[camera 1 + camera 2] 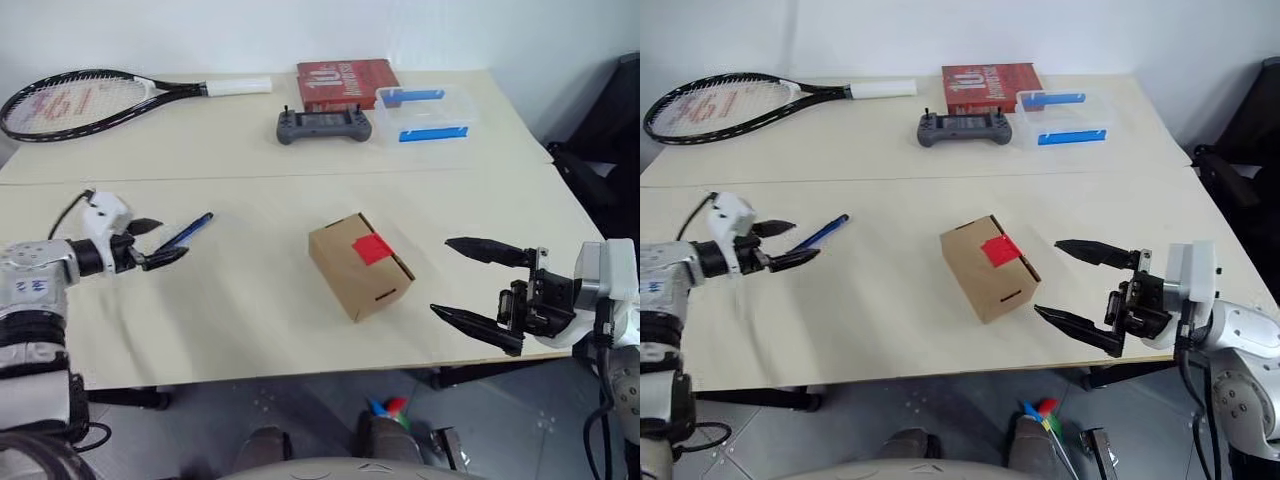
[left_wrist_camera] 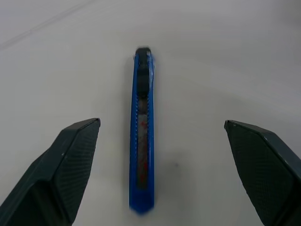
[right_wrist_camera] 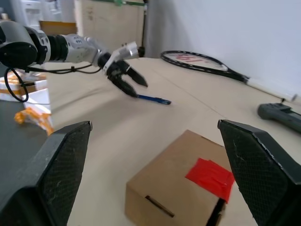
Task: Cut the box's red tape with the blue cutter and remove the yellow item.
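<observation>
pale cream desk (image 1: 250, 330) under a white wall, matte and flat, a seam line running across it. left gripper (image 1: 150, 243) hovers low over the desk with its jaws released, spread wide, the black textured fingers (image 2: 70, 160) either side of the blue cutter (image 1: 186, 232) and not touching it. that cutter is slim, pen-shaped, smooth blue plastic with a dark slider, lying flat on the desk, its near end between the fingertips. right gripper (image 1: 480, 290) hovers over the desk's right side, jaws released too, long tapered black fingers (image 1: 490, 250) wide apart and holding nothing, pointing in toward the box (image 1: 360, 265). the box is brown corrugated cardboard, a small squat carton sitting mid-desk, turned at an angle, a dark slot cut in its near side. the red tape (image 1: 372, 248) is a bright square patch stuck across the top flap seam, uncut, slightly wrinkled in the right wrist view. flaps are closed, so the box's inside is hidden. further back: a tennis racket (image 1: 90, 100) with a white grip at far left, a grey handheld controller (image 1: 323, 125) in the middle, a red printed book-like box (image 1: 345, 82) behind it, and a clear plastic container with blue clips (image 1: 425, 112) just beside that. open desk lies between cutter and box.
</observation>
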Motion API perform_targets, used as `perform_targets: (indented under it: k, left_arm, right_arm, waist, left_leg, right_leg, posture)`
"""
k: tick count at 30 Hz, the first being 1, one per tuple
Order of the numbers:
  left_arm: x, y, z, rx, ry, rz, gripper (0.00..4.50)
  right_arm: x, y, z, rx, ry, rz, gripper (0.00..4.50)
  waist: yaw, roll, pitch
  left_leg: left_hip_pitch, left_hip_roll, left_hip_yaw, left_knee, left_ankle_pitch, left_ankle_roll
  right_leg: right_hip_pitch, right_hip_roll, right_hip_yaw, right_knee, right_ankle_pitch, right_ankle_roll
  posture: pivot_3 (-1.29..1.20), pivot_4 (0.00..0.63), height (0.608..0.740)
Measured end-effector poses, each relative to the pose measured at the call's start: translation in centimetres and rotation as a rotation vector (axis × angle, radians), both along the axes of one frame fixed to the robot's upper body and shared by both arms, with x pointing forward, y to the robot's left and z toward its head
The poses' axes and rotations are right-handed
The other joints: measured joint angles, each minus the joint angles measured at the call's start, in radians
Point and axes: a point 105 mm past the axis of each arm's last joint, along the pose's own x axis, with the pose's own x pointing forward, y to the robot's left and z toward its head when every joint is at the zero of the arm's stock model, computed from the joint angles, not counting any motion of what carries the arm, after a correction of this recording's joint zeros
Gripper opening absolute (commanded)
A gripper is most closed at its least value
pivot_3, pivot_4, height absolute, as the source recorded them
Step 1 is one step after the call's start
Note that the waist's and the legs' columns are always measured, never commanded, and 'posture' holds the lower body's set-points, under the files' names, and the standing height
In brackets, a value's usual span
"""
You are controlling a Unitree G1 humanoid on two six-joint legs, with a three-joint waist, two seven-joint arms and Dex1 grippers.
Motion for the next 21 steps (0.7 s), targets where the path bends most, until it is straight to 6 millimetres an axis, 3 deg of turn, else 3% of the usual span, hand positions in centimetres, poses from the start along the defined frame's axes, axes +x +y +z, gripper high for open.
perform_targets:
  k: [8,11,21]
  left_arm:
    - [0.9,0.4,-0.3,0.042,0.032,0.049,4.50]
    - [0.7,0.3,-0.5,0.033,0.049,0.037,3.90]
    - [0.8,0.1,-1.0,0.019,0.056,0.044,1.08]
  right_arm:
    - [-0.7,0.7,-0.2,0.003,0.000,-0.042,4.48]
    - [-0.7,0.8,-0.1,0.006,-0.003,-0.054,4.50]
    - [-0.6,1.0,0.5,0.011,-0.030,-0.053,4.50]
  waist:
    - [0.009,0.000,0.000]
    - [0.009,0.000,0.000]
    - [0.010,0.001,-0.001]
  left_leg:
    - [0.001,0.001,0.000,0.003,0.000,0.000]
    - [0.002,0.001,0.001,0.003,0.000,0.000]
    - [0.004,0.001,0.002,0.005,-0.001,0.000]
  right_leg:
    - [0.001,0.000,0.001,0.002,0.000,0.000]
    - [0.002,0.000,0.001,0.003,0.000,0.000]
    - [0.003,0.000,0.003,0.005,0.000,0.000]
  posture:
    - [0.00,0.150,0.740]
    - [0.00,0.150,0.740]
    - [0.00,0.150,0.740]
